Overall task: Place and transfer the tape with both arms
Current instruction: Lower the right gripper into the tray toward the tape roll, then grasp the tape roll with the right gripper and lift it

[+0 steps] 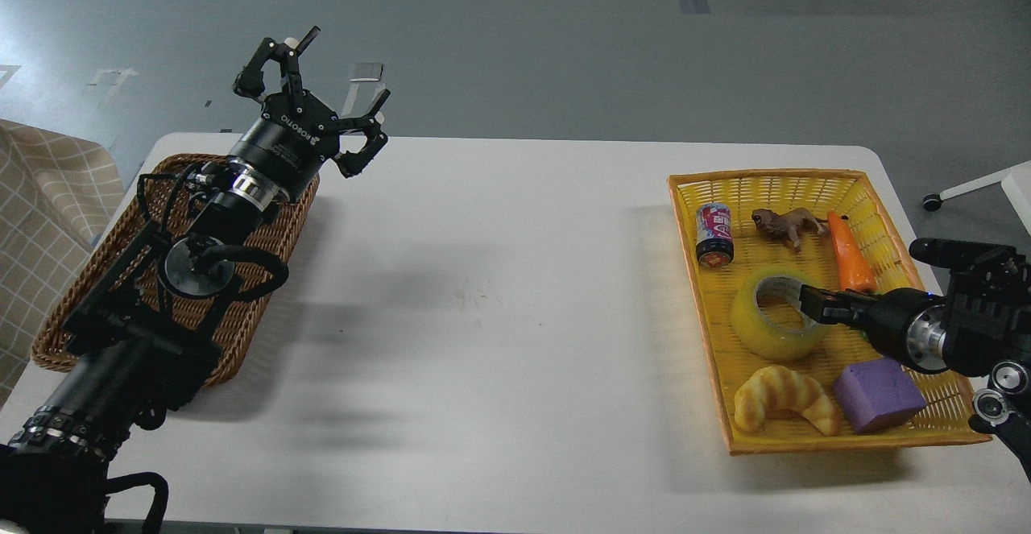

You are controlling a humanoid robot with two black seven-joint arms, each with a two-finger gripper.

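Observation:
The tape (769, 318), a wide translucent yellow roll with a grey-white core ring, lies flat in the middle of the yellow basket (805, 182) at the right. My right gripper (813, 306) comes in from the right edge and its dark tip reaches over the roll's right rim. Its fingers cannot be told apart. My left gripper (322, 87) is held high over the table's far left edge with its fingers spread open and empty, above the brown wicker basket (72, 308).
The yellow basket also holds a small can (714, 233), a toy lion (788, 224), a toy carrot (850, 258), a croissant toy (783, 401) and a purple block (878, 395). The white table (499, 316) lies between the baskets.

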